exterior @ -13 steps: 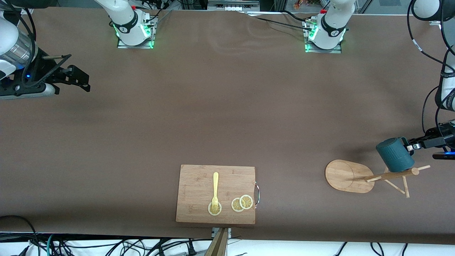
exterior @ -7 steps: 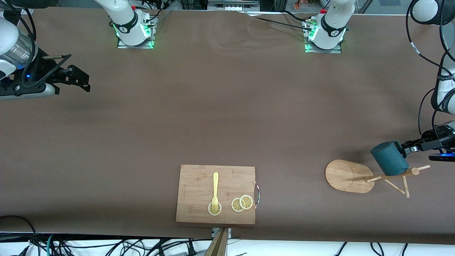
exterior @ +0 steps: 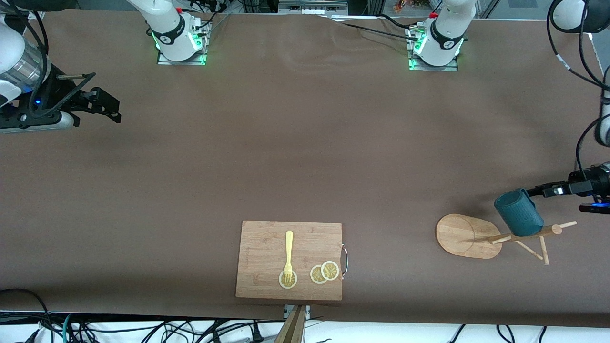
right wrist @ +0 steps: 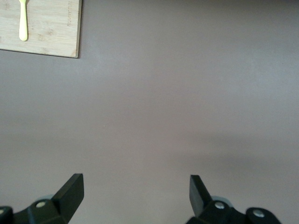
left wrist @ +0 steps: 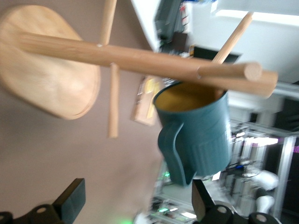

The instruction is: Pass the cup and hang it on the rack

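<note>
You can count the job as nearly finished: at the right edge of the frame the teal cup [exterior: 518, 212] hangs on a peg of the bamboo rack [exterior: 505, 236], the left pincer [exterior: 537, 192] spread clear beside it, while the right pincer [exterior: 102, 104] waits spread over the upper-left tabletop [exterior: 305, 143].

Brown table [exterior: 305, 143] with cutting board [exterior: 267, 243], rack [exterior: 469, 236]
</note>
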Available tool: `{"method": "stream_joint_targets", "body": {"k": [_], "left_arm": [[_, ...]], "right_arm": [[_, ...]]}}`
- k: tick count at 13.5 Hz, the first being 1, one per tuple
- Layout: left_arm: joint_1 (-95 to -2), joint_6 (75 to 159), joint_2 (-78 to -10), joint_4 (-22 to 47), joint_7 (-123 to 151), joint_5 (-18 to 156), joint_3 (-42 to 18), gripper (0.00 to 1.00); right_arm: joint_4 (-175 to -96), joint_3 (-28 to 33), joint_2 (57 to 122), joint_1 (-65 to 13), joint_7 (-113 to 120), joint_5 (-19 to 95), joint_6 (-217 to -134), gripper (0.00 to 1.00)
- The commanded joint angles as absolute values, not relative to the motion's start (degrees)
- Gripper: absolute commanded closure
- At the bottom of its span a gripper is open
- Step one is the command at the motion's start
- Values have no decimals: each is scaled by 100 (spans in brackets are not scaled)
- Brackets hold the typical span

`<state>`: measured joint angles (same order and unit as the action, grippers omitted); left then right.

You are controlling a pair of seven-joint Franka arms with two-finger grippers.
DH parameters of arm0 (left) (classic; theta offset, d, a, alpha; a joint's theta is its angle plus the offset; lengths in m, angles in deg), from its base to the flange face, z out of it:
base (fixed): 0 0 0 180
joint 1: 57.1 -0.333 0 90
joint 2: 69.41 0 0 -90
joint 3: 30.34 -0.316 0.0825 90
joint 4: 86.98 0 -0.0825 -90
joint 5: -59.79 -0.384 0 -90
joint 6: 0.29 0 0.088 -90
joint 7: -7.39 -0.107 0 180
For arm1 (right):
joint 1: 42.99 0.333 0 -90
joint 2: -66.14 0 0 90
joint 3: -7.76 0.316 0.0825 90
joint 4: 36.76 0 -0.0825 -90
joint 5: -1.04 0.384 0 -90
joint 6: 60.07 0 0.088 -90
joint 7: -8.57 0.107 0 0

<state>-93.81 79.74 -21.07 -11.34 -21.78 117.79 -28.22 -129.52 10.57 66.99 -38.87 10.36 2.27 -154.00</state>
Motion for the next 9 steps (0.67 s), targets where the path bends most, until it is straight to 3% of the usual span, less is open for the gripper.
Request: {"method": "stream_joint_targets", "body": {"k": [1, 5, 9], "left_arm": [[-9061, 8118, -2781, -1298, -2135, 10423, -2867, 0], [-8243, 8488, -3828, -1237, -1829, 7961, -2840, 0], [-6909, 8479, -4365, -1237, -1135, 6334, -2831, 0]], "right_arm": [[-12808, 1075, 6746, -3886, 1006, 227, -15297, 0], [-12808, 1075, 6746, -3895, 1006, 227, -15297, 0], [-12808, 1075, 6746, -3886, 1015, 227, -15297, 0]]}}
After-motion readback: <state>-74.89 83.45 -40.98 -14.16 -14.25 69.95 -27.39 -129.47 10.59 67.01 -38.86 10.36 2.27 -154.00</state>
